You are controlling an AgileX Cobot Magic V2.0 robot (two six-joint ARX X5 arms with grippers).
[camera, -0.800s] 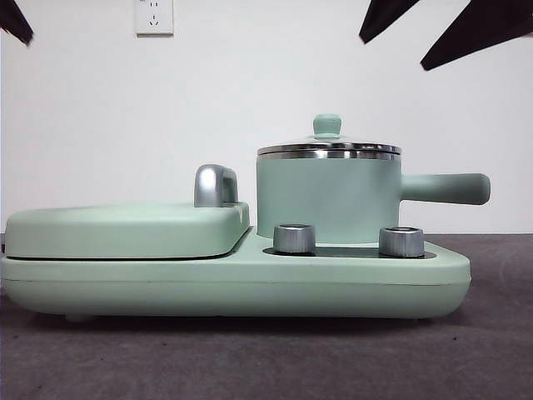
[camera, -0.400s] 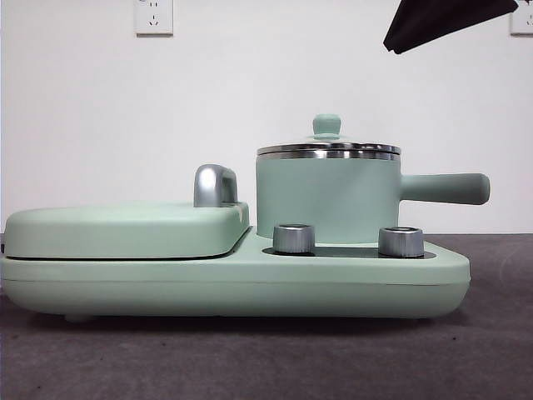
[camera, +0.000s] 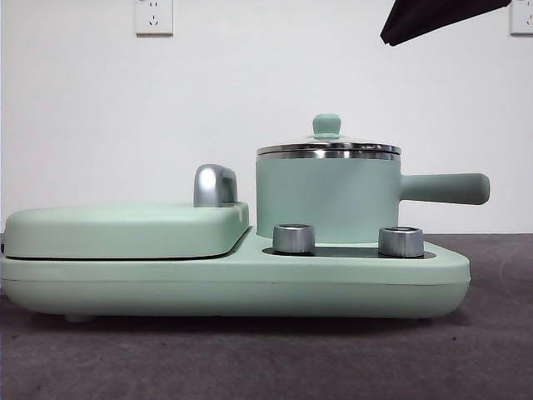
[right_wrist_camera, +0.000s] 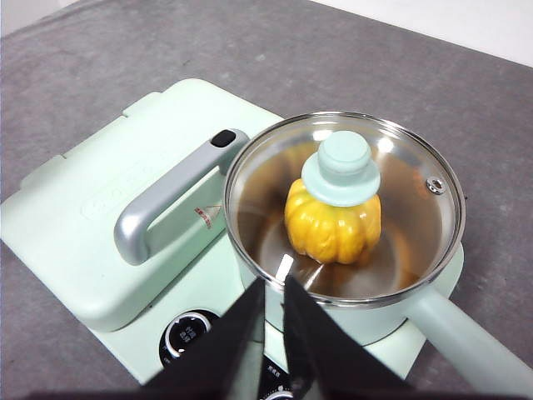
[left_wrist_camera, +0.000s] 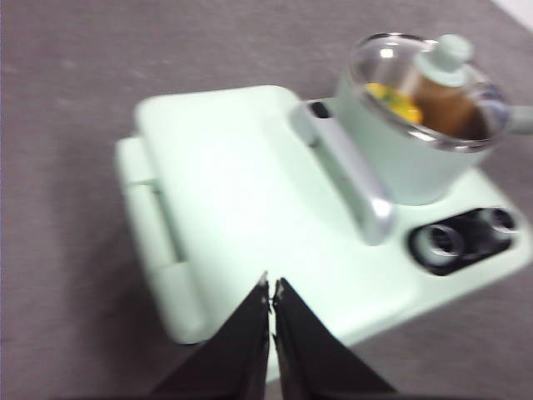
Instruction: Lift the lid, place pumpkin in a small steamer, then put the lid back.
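Note:
The small steamer (camera: 326, 200) stands on the appliance base with its handle pointing right. The lid (camera: 328, 148) sits closed on it, knob on top. Through the lid glass (right_wrist_camera: 400, 225) in the right wrist view, the pumpkin (right_wrist_camera: 333, 225) lies inside the steamer (right_wrist_camera: 350, 321). My right gripper (right_wrist_camera: 273, 283) is shut and empty, hovering above and in front of the pot. My left gripper (left_wrist_camera: 271, 287) is shut and empty over the flat griddle cover (left_wrist_camera: 241, 192); that view also shows the steamer (left_wrist_camera: 400, 154), the lid (left_wrist_camera: 433, 83) and a bit of pumpkin (left_wrist_camera: 390, 100).
The wide mint-green base (camera: 250, 283) carries two silver knobs (camera: 294, 238) and a griddle cover with a steel handle (camera: 214, 185). A black arm tip (camera: 433, 17) shows at the top right. Grey table (camera: 250, 367) all round, white wall behind.
The black tip at the top left has left the front view. The two dark tips at the top right have closed together into one. Pot and lid have not moved.

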